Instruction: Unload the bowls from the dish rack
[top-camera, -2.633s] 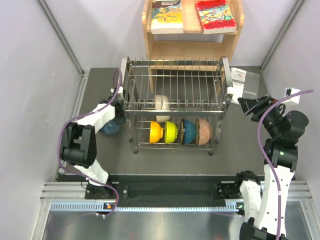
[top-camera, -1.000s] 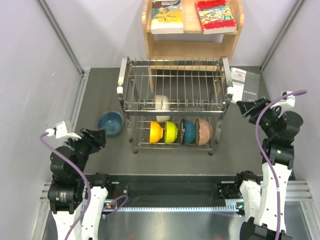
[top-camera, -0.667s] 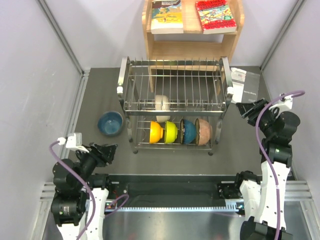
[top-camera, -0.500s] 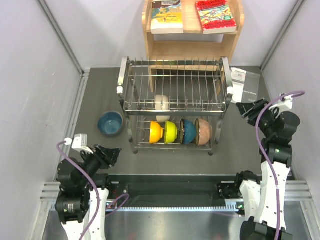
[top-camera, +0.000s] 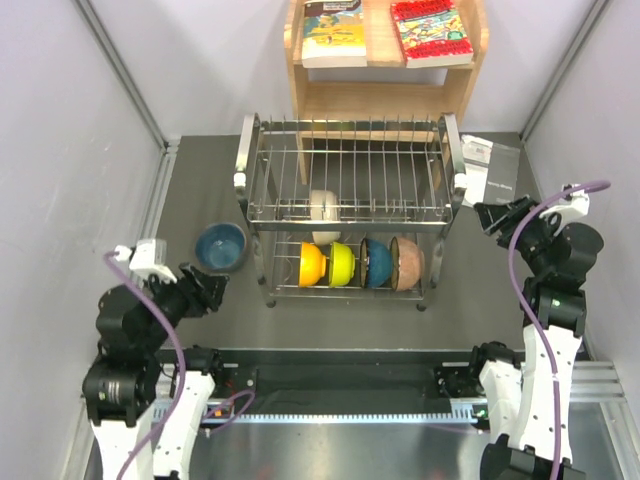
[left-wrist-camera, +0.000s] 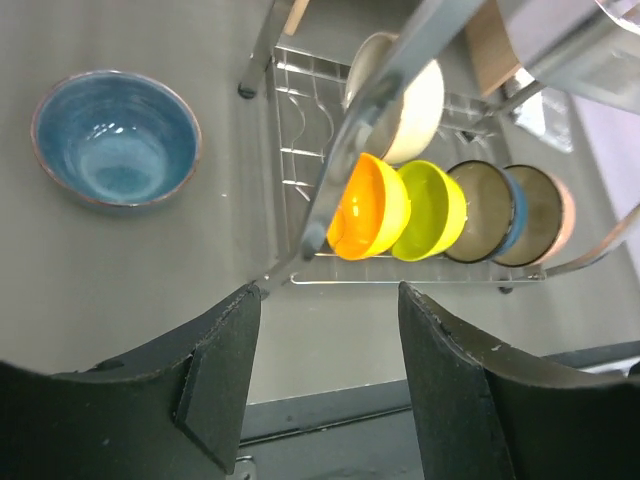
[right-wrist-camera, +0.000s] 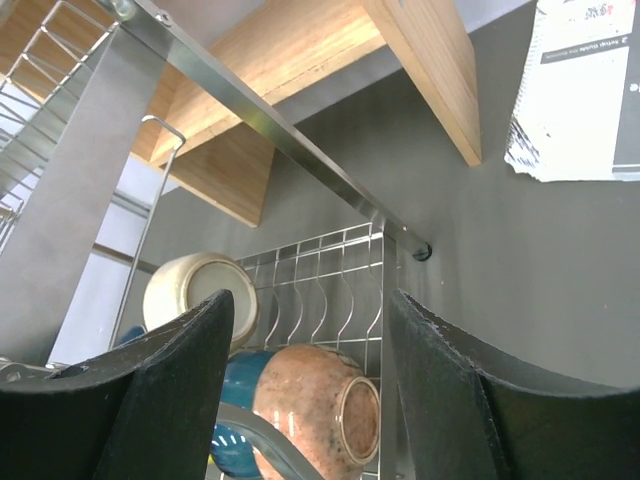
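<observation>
Standing here, what matters is how the row in the dish rack (top-camera: 350, 160) lies. Four bowls stand on edge in the near part of the lower tier, side by side from left to right: the orange bowl (top-camera: 311, 264), the lime-yellow bowl (top-camera: 342, 263), the teal-blue bowl (top-camera: 375, 263) and the pinkish-tan bowl (top-camera: 406, 263). The cream-white bowl (top-camera: 323, 207) stands farther back, behind the orange one.

The left wrist view looks into the hollows, so the openings face left. The right wrist view catches the round foot of the pinkish-tan bowl, so the bottoms face right.

The left gripper (top-camera: 205, 290) hangs off the near left corner of the rack, jaws spread and holding nothing. The orange bowl lies to its right and a little farther off, with its open rim turned that way. It is the end bowl and nearest to this arm, so I'd judge it the natural next pick. The fingers would go in from the left, under the upper tier, across the rim.

The right gripper (top-camera: 497, 218) hovers off the right end of the rack, also spread and bare, and nearest to the pinkish-tan bowl.

The large light blue bowl (top-camera: 221, 246) sits upright on the dark table (top-camera: 200, 180), just left of the rack and already out of it
</observation>
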